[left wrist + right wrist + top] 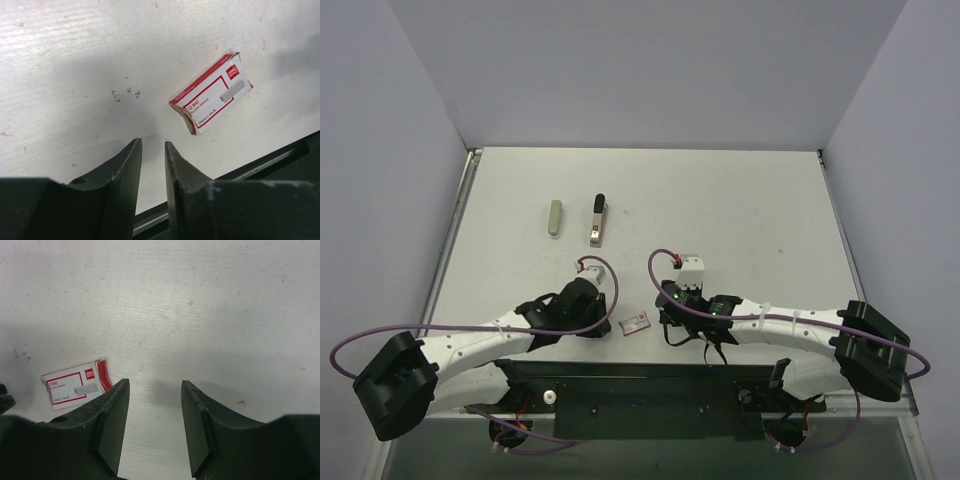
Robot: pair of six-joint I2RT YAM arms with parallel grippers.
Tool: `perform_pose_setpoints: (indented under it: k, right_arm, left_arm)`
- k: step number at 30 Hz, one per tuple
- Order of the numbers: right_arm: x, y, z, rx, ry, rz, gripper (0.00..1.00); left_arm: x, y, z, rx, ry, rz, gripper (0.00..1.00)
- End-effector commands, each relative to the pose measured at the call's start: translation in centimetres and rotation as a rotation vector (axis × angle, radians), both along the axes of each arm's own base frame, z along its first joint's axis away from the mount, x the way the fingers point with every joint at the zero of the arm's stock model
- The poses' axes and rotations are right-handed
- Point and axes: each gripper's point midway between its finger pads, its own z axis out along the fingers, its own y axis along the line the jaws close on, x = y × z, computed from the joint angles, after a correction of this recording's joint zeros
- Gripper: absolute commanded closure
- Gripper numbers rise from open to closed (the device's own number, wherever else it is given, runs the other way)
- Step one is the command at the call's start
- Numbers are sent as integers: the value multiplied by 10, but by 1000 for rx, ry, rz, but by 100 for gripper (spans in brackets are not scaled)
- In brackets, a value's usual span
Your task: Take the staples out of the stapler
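White table (740, 200); stapler (598, 220) lies mid-table; left gripper (153, 146) and right gripper (155, 385) parted, empty, near front edge.

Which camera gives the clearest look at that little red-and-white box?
The left wrist view: the box lies whole and close, and its printed label is plain to see. The right wrist view shows it smaller, low on the left. In the top view it is only a tiny, unreadable patch.

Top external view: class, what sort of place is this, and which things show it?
Probably a robot test cell: plain lilac walls box in a white tabletop, a white jointed left arm and right arm are bolted at its near edge, and a slim grey-silver metal stapler lies on it.
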Motion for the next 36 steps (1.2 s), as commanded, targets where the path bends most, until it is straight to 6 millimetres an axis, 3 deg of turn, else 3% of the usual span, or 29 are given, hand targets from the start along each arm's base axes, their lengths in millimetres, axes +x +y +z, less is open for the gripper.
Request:
perform_pose_setpoints:
  k: [1,2,6,8,10,18,20,30,36]
  right_arm:
    - [6,-43,13,-98,-70,-80,56]
    - [6,-45,20,-88,-86,-85,49]
    - [7,-68,38,-103,-144,-122,36]
    - [7,-79,48,-105,-176,-140,29]
    - [7,-87,57,-95,-195,-145,18]
    - [9,-110,94,-149,-235,-175,11]
    - [9,-111,103,-159,-244,-161,5]
    - [13,-129,156,-136,-338,-218,2]
    - [13,-139,176,-137,-384,-235,1]
  left_arm:
    - [17,1,37,2,-101,30,62]
    - [19,3,40,8,-114,35,61]
    - [28,7,65,-8,-190,59,50]
    - [32,10,78,-13,-221,70,30]
    - [36,10,91,-28,-252,79,19]
    - [52,15,128,-62,-379,134,13]
    - [56,16,135,-47,-388,142,13]
    - [76,30,179,-45,-532,236,11]
    - [83,35,195,-30,-601,248,10]
